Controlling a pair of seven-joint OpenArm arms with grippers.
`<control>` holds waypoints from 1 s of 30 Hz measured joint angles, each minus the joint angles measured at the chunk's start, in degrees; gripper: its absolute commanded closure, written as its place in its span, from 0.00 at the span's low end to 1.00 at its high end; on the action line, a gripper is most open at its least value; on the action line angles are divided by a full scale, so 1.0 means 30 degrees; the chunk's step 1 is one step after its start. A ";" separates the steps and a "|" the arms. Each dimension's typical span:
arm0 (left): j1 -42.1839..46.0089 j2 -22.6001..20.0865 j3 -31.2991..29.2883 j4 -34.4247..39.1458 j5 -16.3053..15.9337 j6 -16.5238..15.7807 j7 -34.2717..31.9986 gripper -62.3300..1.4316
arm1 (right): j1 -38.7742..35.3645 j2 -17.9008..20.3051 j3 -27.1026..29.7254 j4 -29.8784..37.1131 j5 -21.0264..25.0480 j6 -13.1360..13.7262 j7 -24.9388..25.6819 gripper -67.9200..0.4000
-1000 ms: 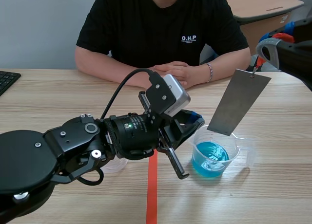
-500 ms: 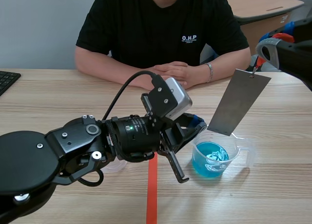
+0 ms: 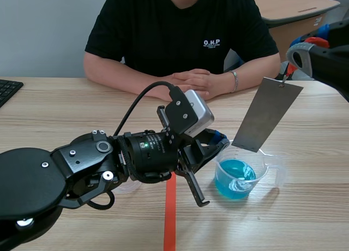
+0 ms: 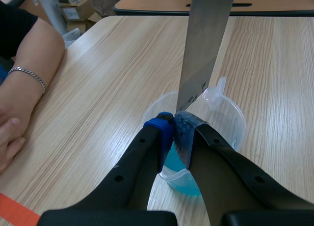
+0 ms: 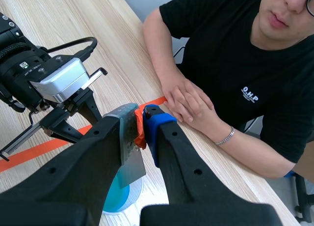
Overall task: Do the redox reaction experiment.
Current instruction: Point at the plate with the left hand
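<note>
Sheet (image 3: pixel 267 114) of metal hangs over cup (image 4: pixel 230 120)

The left claw (image 4: pixel 174 130) is closed and empty by the near rim of the clear cup, which holds blue liquid (image 3: pixel 232 174) and stands on the table (image 3: pixel 54 109). The right claw (image 5: pixel 140 122) clamps the tilted sheet's top. The sheet's lower edge is near the cup's rim.

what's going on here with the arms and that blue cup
The left claw is shut and empty by the rim of a clear beaker of blue liquid. The right claw holds a grey metal plate hanging just over the beaker, not yet dipped in the liquid. A person sits across the table, hands folded.
</note>
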 measured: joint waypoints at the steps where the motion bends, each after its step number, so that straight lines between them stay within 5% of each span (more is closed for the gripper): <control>1: 0.0000 0.0000 0.0000 0.0000 0.0000 0.0000 0.0000 0.90 | 0.0000 0.0000 0.0000 0.0000 0.0000 0.0000 0.0000 0.97; 24: 0.0000 -0.0015 0.0000 0.0000 0.0000 0.0000 -0.0080 0.90 | 0.0000 0.0000 0.0000 0.0000 0.0000 0.0000 0.0000 0.97; 30: 0.0000 -0.1188 0.0000 0.0029 -0.0503 -0.0051 -0.0495 0.90 | 0.0000 0.0000 0.0000 0.0000 0.0000 0.0000 0.0058 0.97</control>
